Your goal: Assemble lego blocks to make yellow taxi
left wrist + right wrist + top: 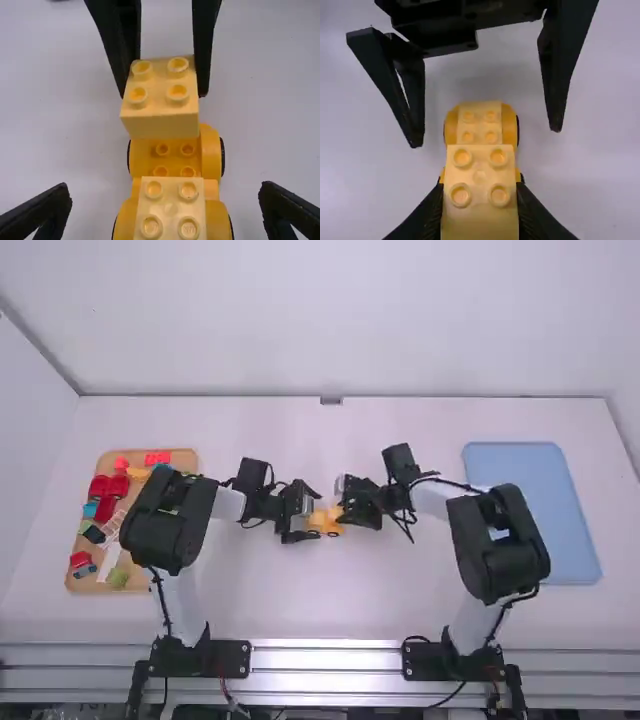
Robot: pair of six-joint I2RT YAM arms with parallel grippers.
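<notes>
Gripped block (480,195) hides, in right wrist view, chassis studs (162,149) the left shows.

Raised brick (160,125): I'm seeing plain pale yellow.
Lower brick (170,207): showing me the same pale yellow.
Wheeled base (212,156): I'm reading a deeper orange-yellow.
Wheels (222,156): showing me black.
Wooden-looking tray (187,460): I'm making out light tan.
Red blocks (118,485): looking bright to me against a green block (118,579) and a white piece (108,562).
Flat panel (530,505): I'm viewing plain light blue.
Table (310,610): appearing plain white to me.
</notes>
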